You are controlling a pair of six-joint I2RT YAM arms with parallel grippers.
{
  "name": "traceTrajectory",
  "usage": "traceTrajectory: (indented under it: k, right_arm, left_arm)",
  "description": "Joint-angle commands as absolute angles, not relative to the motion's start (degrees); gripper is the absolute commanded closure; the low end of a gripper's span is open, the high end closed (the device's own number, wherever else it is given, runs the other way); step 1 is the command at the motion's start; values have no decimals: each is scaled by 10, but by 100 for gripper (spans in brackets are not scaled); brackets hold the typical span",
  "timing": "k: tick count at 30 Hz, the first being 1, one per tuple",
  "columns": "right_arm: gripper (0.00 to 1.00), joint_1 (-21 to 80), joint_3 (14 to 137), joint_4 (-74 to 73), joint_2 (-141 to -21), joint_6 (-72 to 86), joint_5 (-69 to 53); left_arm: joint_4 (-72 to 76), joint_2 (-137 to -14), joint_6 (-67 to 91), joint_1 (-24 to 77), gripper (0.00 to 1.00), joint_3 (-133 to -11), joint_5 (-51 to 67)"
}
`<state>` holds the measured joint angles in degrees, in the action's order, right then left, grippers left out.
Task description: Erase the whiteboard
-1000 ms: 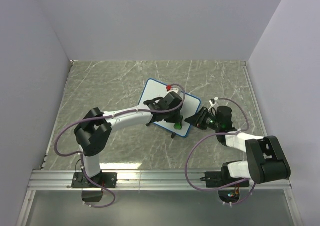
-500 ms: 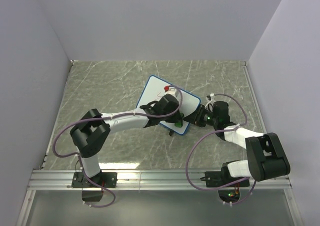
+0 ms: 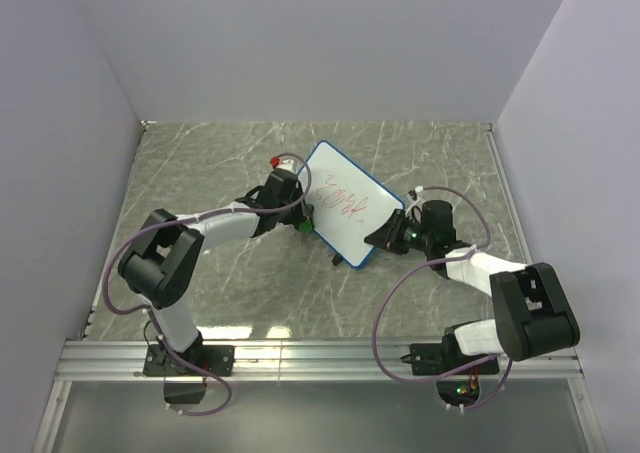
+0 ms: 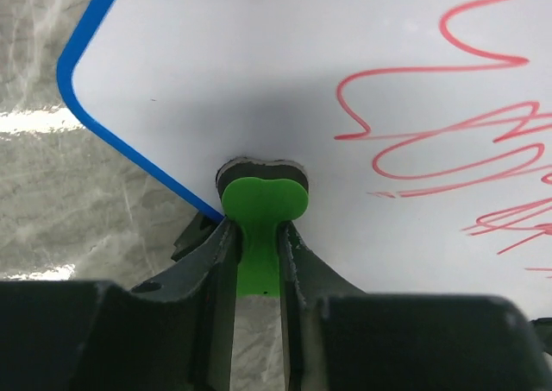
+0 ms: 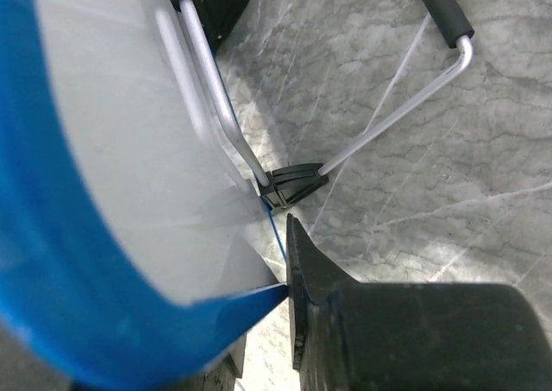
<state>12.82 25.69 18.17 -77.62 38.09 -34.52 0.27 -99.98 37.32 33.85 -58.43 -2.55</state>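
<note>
From above, light is bright, even and diffuse; the grey-green marbled tabletop (image 3: pixel 220 173) carries soft, faint shadows and a glare patch near 6 o'clock. In the left wrist view a soft grey shadow surrounds the green plastic eraser (image 4: pixel 263 201) on the white, blue-rimmed whiteboard (image 4: pixel 259 63). Glare streaks the marble at 9 o'clock, and the black fingers (image 4: pixel 207 279) of the left gripper (image 4: pixel 256 229) blur at 6 o'clock. In the right wrist view the board's rim smears at 9 o'clock; marble at 2 o'clock is crisp.

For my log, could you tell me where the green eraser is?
In the left wrist view, the green eraser is clamped in the left tool, against the whiteboard near its blue edge.
</note>
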Motion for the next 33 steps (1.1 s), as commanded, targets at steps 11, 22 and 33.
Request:
traceTrajectory:
  k: [11,22,33]
  right_arm:
    - [100,167,296,134,-833,392,-303]
    - [100,179,282,91,-788,383,-302]
    - [100,182,282,23,-744,356,-305]
  left_arm:
    - [2,-1061,349,521,100,-690,13]
    - [-92,-1101,299,416,100,-790,1]
    - [-112,-1173,258,276,100,-848,4]
